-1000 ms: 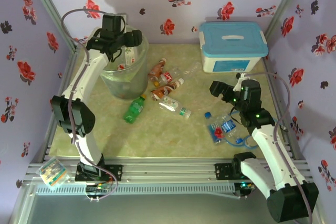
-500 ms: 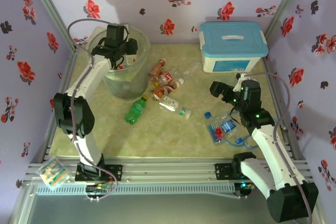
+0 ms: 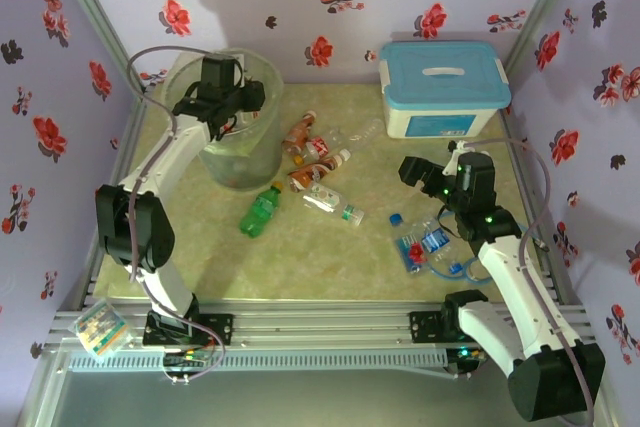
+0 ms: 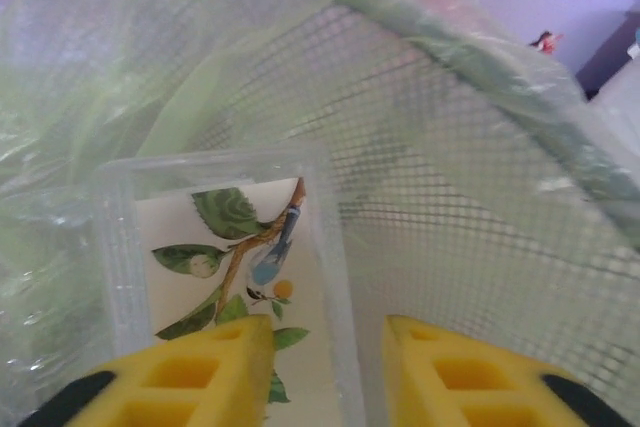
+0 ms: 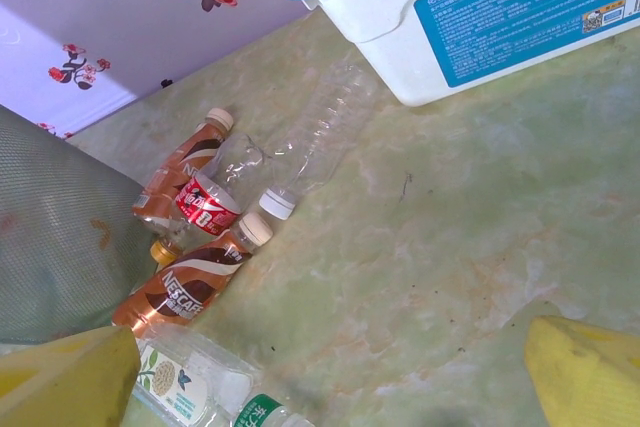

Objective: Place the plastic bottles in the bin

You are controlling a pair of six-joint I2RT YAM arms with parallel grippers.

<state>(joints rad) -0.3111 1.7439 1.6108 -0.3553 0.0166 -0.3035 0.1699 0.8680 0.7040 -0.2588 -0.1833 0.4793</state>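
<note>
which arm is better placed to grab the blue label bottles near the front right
Right. The right gripper is open and hangs close to the blue-label bottles on its own side. The left gripper is shut, down in the bin across the table.

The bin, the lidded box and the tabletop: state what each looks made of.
Bin: translucent grey-green plastic, likely; contents show through, crinkly clear bag lining it. Lidded box: opaque glossy plastic, white body, light-blue lid. Tabletop: smooth marble-veined surface, laminate or stone; cannot tell which.
</note>
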